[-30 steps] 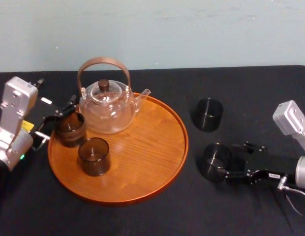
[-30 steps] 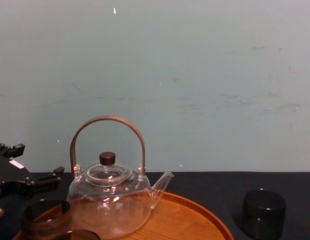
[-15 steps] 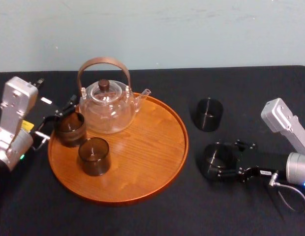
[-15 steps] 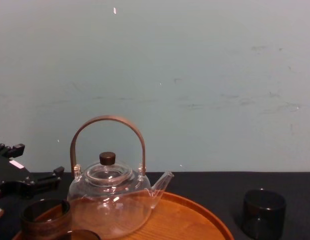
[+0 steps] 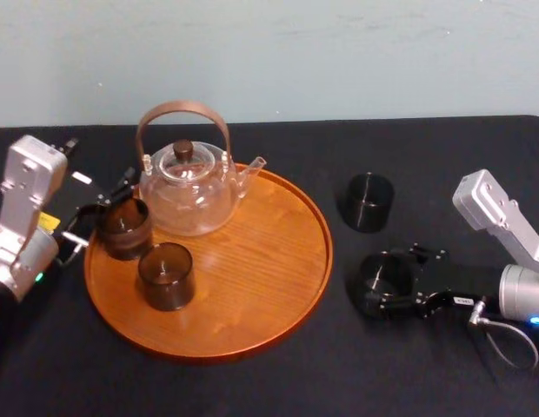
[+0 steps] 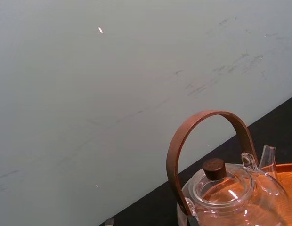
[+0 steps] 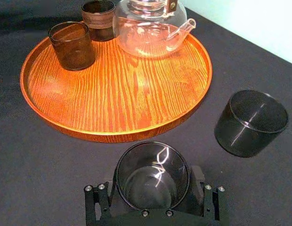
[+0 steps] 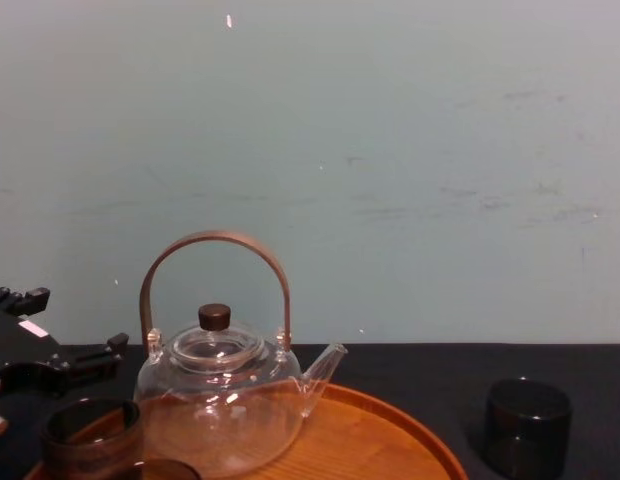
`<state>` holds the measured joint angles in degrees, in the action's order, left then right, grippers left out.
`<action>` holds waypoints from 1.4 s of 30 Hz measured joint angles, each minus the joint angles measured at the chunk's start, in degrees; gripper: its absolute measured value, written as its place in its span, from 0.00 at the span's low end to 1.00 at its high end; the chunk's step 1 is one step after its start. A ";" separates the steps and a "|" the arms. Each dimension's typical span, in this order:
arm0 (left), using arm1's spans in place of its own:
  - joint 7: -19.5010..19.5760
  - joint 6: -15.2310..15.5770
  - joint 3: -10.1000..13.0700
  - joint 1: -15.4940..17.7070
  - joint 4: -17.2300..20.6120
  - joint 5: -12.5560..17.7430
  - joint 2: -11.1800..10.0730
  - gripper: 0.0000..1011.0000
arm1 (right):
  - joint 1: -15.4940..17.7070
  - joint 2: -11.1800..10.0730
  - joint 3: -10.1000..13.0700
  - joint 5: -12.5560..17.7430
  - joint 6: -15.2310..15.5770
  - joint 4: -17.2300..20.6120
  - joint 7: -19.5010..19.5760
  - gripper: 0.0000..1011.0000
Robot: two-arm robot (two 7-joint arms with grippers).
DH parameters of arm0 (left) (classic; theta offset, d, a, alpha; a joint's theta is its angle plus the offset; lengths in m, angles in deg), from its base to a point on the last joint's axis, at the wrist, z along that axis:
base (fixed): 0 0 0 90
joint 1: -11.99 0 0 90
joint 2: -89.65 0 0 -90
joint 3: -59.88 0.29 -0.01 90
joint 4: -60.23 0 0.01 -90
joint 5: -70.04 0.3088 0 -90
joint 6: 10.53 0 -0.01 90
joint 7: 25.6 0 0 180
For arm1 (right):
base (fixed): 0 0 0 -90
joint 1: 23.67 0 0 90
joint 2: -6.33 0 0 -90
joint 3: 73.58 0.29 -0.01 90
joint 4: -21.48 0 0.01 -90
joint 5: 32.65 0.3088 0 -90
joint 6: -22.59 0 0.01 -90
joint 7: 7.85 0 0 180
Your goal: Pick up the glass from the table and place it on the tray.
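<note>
Black-clothed table (image 5: 252,382), pale wall (image 5: 339,52) behind, right hand (image 7: 154,188) around glass (image 5: 378,276) beside tray (image 5: 252,261), left hand (image 5: 100,215) by tray, grips unclear.

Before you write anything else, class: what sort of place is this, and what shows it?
Probably a robot test bench staged for tea service: black cloth-covered table, pale blue-green wall, round orange-brown wooden tray carrying a clear glass teapot, right tool around a dark glass tumbler, left tool at the tray's edge.

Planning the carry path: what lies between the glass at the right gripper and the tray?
Only bare black tablecloth. In the right wrist view, nothing stands between the glass, inside the open jaws of the right gripper, and the tray.
</note>
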<state>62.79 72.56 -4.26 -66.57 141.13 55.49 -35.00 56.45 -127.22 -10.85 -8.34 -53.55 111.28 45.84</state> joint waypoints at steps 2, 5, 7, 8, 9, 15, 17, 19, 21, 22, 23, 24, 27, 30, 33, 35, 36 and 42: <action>0.00 0.00 0.00 0.00 0.00 0.00 0.00 0.99 | 0.04 -0.01 0.03 0.03 -0.01 0.02 0.00 0.99; 0.00 0.00 0.00 0.00 0.00 0.00 0.00 0.99 | 0.07 -0.02 0.06 0.06 -0.02 0.04 0.00 0.99; 0.00 0.00 0.00 0.00 0.00 0.00 0.00 0.99 | 0.10 -0.03 0.09 0.08 -0.02 0.05 -0.01 0.97; 0.00 0.00 0.00 0.00 0.00 0.00 0.00 0.99 | 0.12 -0.04 0.11 0.11 -0.04 0.06 -0.02 0.95; 0.00 0.00 0.00 0.00 0.00 0.00 0.00 0.99 | 0.12 -0.04 0.11 0.11 -0.04 0.06 -0.02 0.95; 0.00 0.00 0.00 0.00 0.00 0.00 0.00 0.99 | 0.16 -0.07 0.15 0.17 -0.05 0.10 -0.02 0.89; 0.00 0.00 0.00 0.00 0.00 0.00 0.00 0.99 | 0.16 -0.07 0.17 0.18 -0.06 0.11 -0.02 0.89; 0.00 0.00 0.00 0.00 0.00 0.00 0.00 0.99 | 0.17 -0.08 0.19 0.19 -0.06 0.12 -0.02 0.89; 0.00 0.00 0.00 0.00 0.00 0.00 0.00 0.99 | 0.18 -0.09 0.20 0.19 -0.06 0.13 -0.02 0.89; 0.00 0.00 0.00 0.00 0.00 0.00 0.00 0.99 | 0.19 -0.09 0.21 0.20 -0.06 0.13 -0.02 0.89; 0.00 0.00 0.00 0.00 0.00 0.00 0.00 0.99 | 0.19 -0.09 0.21 0.20 -0.06 0.13 -0.02 0.89; 0.00 0.00 0.00 0.00 0.00 0.00 0.00 0.99 | 0.20 -0.09 0.22 0.21 -0.06 0.13 -0.02 0.89; 0.00 0.00 0.00 0.00 0.00 0.00 0.00 0.99 | 0.21 -0.10 0.22 0.22 -0.06 0.13 -0.02 0.89; 0.00 0.00 0.00 0.00 0.00 0.00 0.00 0.99 | 0.22 -0.10 0.22 0.23 -0.06 0.13 -0.02 0.89; 0.00 0.00 0.00 0.00 0.00 0.00 0.00 0.99 | 0.28 -0.31 0.50 0.61 -0.56 0.48 -0.04 0.89; 0.00 0.00 0.00 0.00 0.00 0.00 0.00 0.99 | 0.29 -0.58 0.81 0.97 -1.10 0.91 -0.14 0.89; 0.00 0.00 0.00 0.00 0.00 0.00 0.00 0.99 | 0.28 -0.69 0.92 1.13 -1.27 1.10 -0.23 0.89; 0.00 0.00 0.00 0.00 0.00 0.00 0.00 0.99 | -0.74 -1.70 1.62 2.22 -2.20 3.06 -1.19 0.89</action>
<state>62.78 72.56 -4.26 -66.57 141.13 55.49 -35.00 55.71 -128.91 -9.23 -6.12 -55.75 114.34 44.65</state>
